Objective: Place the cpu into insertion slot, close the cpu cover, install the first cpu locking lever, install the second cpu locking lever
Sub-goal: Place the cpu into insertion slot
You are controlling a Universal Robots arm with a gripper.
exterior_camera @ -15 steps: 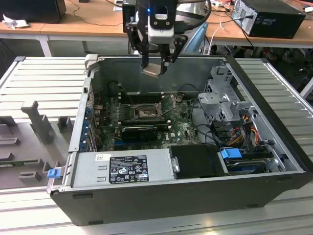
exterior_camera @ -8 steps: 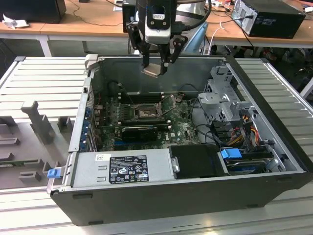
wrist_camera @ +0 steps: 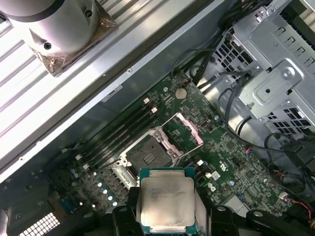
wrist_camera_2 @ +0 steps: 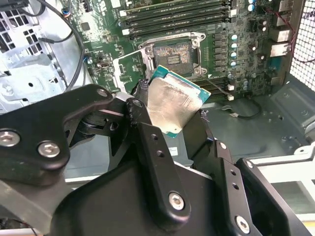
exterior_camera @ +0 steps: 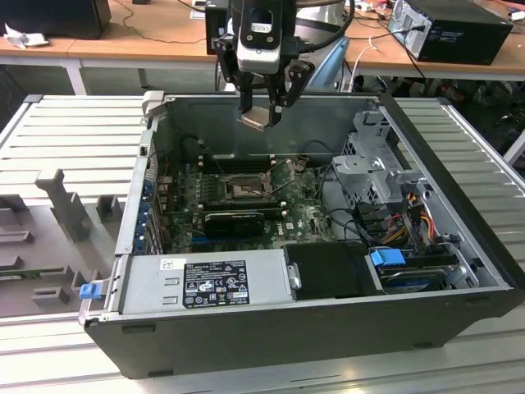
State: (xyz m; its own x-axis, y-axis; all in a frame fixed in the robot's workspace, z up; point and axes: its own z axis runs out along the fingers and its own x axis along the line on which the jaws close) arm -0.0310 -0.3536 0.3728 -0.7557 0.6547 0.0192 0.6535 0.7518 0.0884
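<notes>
The small flat square cpu (wrist_camera_2: 172, 105), dull silver on top with a tan-green rim, sits tilted and clamped by two opposite edges between the black fingers (wrist_camera_2: 147, 132) of the pincer (exterior_camera: 262, 113). It hangs in the air above the open dark grey computer case (exterior_camera: 328, 324), near the case's far wall in the exterior view. Below it and well apart lies the square insertion slot (wrist_camera: 150, 153), a black frame around a tan-gold contact field that is uncovered, set into the green circuit board (exterior_camera: 308, 217). Just beside the slot, the dark silver cpu cover (wrist_camera: 184, 130), with its large square window, stands swung up on its hinge. Long black memory slots (wrist_camera_2: 172, 12) run in a row alongside the slot. In the exterior view a silver perforated drive cage (exterior_camera: 369, 164) fills the case's right side, and a grey labelled power supply box (exterior_camera: 205, 283) lies along the near wall. The case rests on a light grey ribbed surface (exterior_camera: 66, 131).
</notes>
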